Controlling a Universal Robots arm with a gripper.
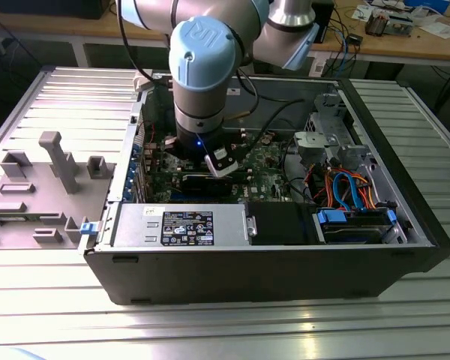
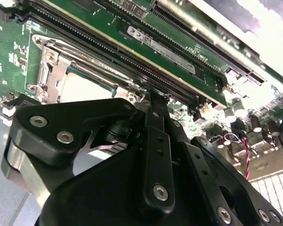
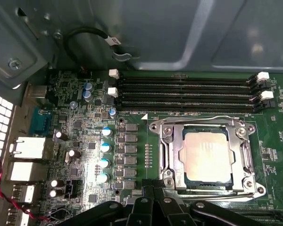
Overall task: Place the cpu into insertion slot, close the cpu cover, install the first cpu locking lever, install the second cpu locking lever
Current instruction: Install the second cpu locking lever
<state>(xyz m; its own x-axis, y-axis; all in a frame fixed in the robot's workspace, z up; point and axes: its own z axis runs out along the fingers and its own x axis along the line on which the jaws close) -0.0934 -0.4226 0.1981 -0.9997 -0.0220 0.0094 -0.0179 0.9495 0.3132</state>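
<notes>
The cpu point(image 3: 205, 155) lies flat in the insertion slot point(image 3: 166, 179) on the green motherboard, its pale silver top showing. The silvery cpu cover point(image 3: 241, 155) is folded down around it. One thin wire lever point(image 3: 203, 118) runs along the socket's side nearest the memory slots. Another lever point(image 3: 217, 194) lies along the opposite side. My gripper point(image 3: 153, 189) is shut, its black fingertips together just off a corner of the socket, with nothing visible between them. In the second wrist view the gripper point(image 2: 148, 94) hangs beside the cpu point(image 2: 85, 87) and cover point(image 2: 49, 70).
The arm's wrist point(image 1: 201, 90) reaches down into the open computer case point(image 1: 405, 225). Long black memory slots point(image 3: 184, 92) and capacitors point(image 3: 104, 155) flank the socket. A power supply point(image 1: 180, 225), a blue drive bay point(image 1: 356, 225) and cables point(image 1: 345, 184) fill the case's near side. A grey fixture tray point(image 1: 37, 187) lies at the exterior view's left.
</notes>
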